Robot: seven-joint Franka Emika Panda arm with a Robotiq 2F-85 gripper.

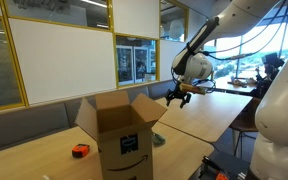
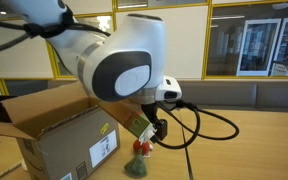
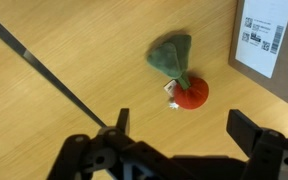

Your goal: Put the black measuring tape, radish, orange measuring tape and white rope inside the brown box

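Now, gripper (image 3: pixel 184 125) spread wide over the radish (image 3: pixel 189 90) beside the brown box (image 3: pixel 269 40): light, probably soft, pinch the red bulb.

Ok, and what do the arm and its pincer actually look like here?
The arm is glossy white, built of rounded shells, with a round grey joint cap. Black cables loop out near the wrist. The pincer is black, with two blocky fingers. No markings are readable on it.
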